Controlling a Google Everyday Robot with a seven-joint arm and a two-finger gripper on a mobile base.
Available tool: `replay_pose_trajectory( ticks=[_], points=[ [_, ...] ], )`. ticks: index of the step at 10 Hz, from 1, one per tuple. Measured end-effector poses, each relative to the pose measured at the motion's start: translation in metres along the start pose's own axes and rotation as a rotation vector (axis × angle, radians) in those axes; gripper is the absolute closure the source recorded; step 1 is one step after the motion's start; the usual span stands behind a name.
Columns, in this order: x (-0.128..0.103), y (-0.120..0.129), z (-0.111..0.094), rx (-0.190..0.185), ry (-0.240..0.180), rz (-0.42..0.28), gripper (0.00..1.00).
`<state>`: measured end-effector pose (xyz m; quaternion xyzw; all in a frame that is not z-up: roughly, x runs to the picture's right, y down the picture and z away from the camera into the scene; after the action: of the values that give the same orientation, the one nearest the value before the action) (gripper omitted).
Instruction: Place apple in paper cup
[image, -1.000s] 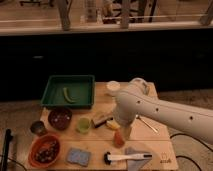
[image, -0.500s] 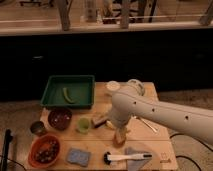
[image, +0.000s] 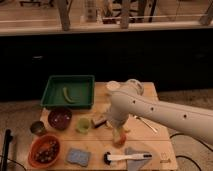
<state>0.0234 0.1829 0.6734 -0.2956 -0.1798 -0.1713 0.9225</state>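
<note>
The apple (image: 120, 140), small and orange-red, lies on the wooden table (image: 160, 145) near its middle front. My gripper (image: 118, 131) hangs at the end of the white arm (image: 150, 112), straight over the apple and at its top, hiding part of it. The paper cup (image: 113, 86), short and white, stands at the table's far edge, behind the arm and well away from the apple.
A green tray (image: 52, 100) with a banana (image: 67, 95) sits at the back left. A dark bowl (image: 60, 117), a light-green cup (image: 83, 125), a small dark metal cup (image: 37, 128), an orange bowl (image: 44, 150), a blue sponge (image: 78, 156) and a brush (image: 125, 157) lie around.
The arm has shifted a little to the left and lowered over the apple. The apple and the cup have stayed in place.
</note>
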Motion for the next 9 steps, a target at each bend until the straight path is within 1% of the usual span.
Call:
replay_pose_trajectory(
  ticks=[2,4,7,9],
  points=[
    [0.011,0.007,0.014,-0.015,-0.006,0.006,0.20],
    [0.026,0.017,0.038,-0.032,-0.027,0.017,0.20],
    [0.036,0.026,0.055,-0.045,-0.049,0.024,0.20],
    [0.044,0.031,0.067,-0.044,-0.064,0.025,0.20]
  ],
)
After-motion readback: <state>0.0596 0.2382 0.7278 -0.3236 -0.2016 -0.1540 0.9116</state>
